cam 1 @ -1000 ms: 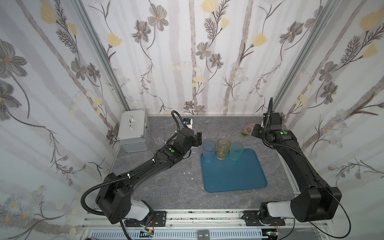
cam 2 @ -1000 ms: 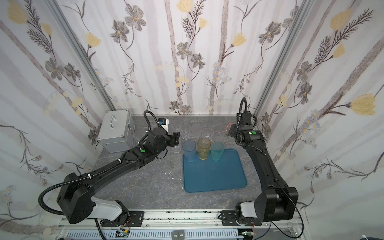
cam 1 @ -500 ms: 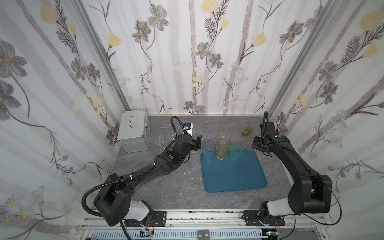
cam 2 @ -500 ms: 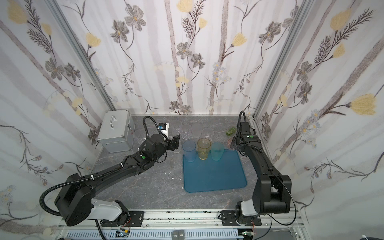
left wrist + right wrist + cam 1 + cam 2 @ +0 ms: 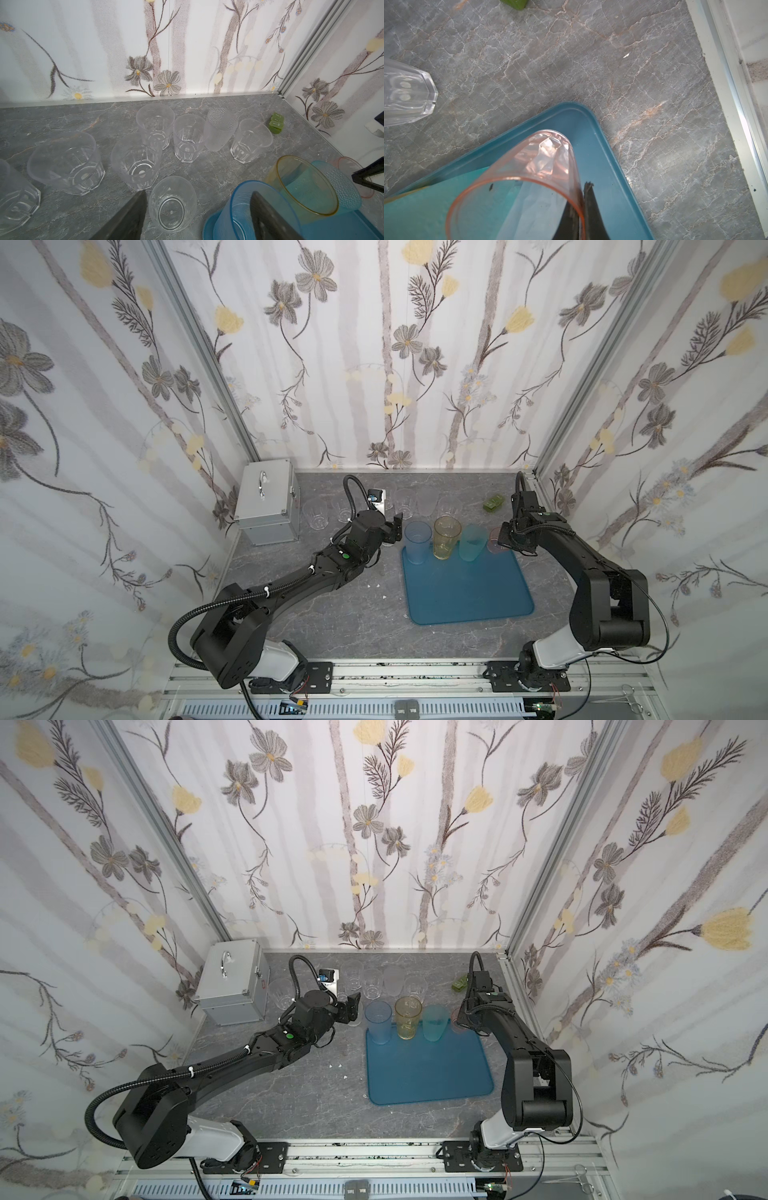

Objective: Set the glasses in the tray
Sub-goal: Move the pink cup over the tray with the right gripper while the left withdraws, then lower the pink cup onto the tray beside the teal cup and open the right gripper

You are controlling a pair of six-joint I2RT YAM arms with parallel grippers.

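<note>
Three tall tinted tumblers (image 5: 446, 537) crowding far edge of flat teal plastic tray (image 5: 469, 597), right gripper (image 5: 581, 193) pinching pink tumbler (image 5: 546, 153) rim, left gripper (image 5: 198, 193) jaws spread wide, small clear glass (image 5: 172, 207) between them.

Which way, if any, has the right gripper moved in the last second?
Yes. The right gripper, shut on the pink glass, came from beside the small green object to the far right corner of the tray.

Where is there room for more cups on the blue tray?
The tray's near part is bare, in front of the three tinted glasses lined along its far edge. Its far right corner is taken: the right gripper holds the pink glass over it. Behind the tray, clear glasses stand crowded.
</note>
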